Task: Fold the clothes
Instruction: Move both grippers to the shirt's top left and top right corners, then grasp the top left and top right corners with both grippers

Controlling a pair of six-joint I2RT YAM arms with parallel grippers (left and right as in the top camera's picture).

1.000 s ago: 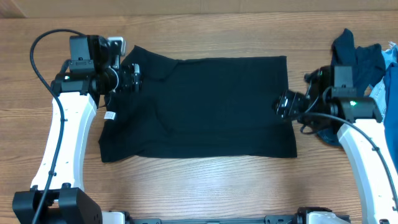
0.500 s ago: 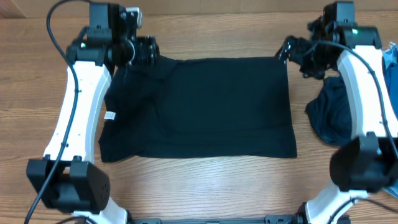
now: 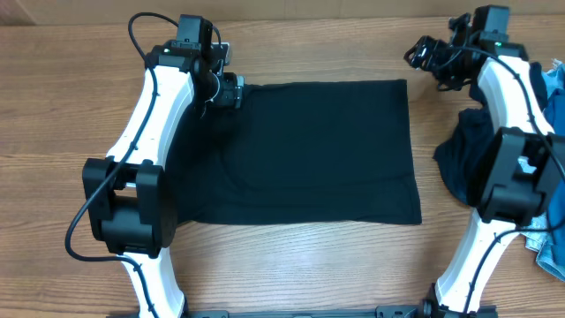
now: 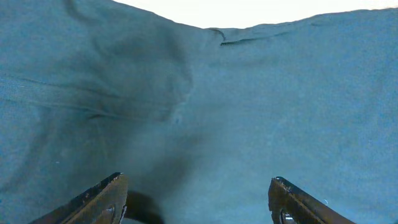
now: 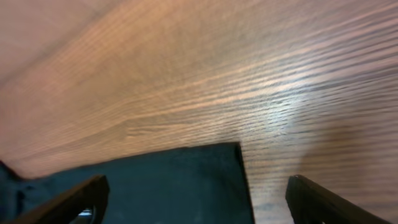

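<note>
The T-shirt [image 3: 318, 150] lies spread flat on the table [image 3: 309, 265]. It is thin, limp fabric: light, not fragile, and with no stiffness of its own, so I judge it will sag and crease wherever it is not held. A single pinch would drag it into a bunch. The far sleeve end and the far hem corner look like the best holds, one for each gripper, pinched right at the edge so only the layers meant to move are lifted.

The left gripper [image 3: 237, 92] is over the shirt's far left corner. In its wrist view its fingers [image 4: 102, 199] stand wide apart with nothing between them, and the wrinkled cloth [image 4: 249, 93] lies directly below and ahead. The right gripper [image 3: 415, 57] hangs over bare wood just beyond the far right corner, also spread and empty. Its wrist view shows that corner [image 5: 174, 180] beneath it, between the fingers [image 5: 311, 199], with bare table [image 5: 217, 74] ahead.

Half a second ago the left gripper was further out, off the sleeve side; it has since moved inward onto the cloth, and its arm now covers the sleeve. The right gripper has also shifted. A second ago it was at the shirt's right mid-side.
</note>
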